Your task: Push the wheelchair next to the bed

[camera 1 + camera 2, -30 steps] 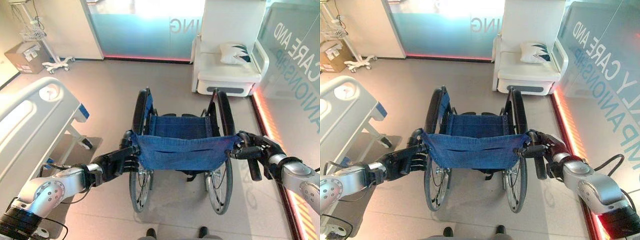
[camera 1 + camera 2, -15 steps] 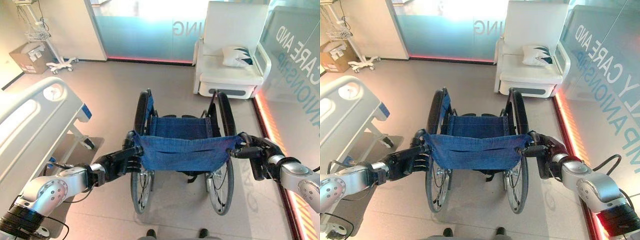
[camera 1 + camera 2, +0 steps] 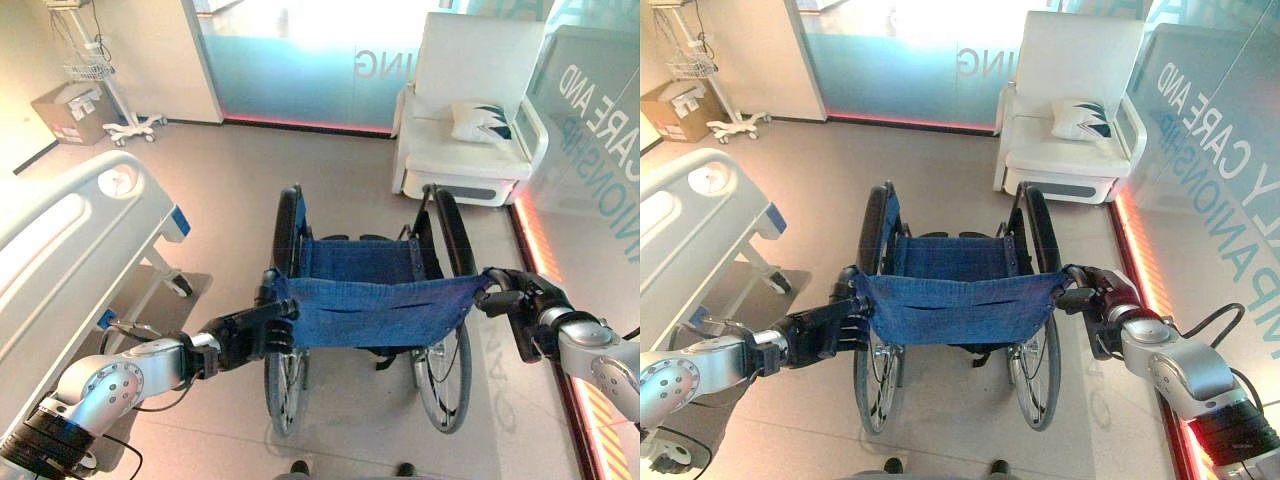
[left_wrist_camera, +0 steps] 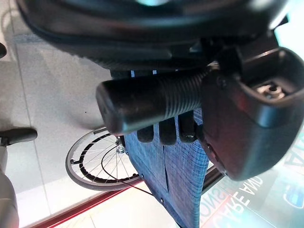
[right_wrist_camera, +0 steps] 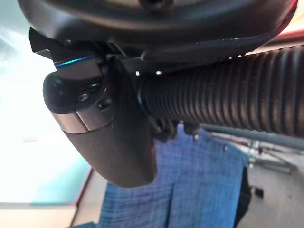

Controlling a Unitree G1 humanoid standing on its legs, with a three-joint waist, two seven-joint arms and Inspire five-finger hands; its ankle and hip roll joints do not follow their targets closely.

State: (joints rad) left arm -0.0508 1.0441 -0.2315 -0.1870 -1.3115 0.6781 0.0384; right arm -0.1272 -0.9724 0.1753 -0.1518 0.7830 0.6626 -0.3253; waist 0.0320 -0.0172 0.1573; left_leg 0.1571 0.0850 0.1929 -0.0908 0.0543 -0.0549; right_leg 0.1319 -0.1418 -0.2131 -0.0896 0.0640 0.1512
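Blue fabric wheelchair [image 3: 372,300] with black tyres, white bed [image 3: 70,240], white armchair [image 3: 470,100] with dark-patterned pillow [image 3: 482,122].

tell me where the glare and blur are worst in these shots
Eye views: the glass wall behind the wheelchair blows out to white, and an orange light strip glows along the floor by the armchair. Left wrist view: the push handle in the left hand is soft from closeness. Right wrist view: the right hand on its ribbed grip looks dark against a washed-out background.
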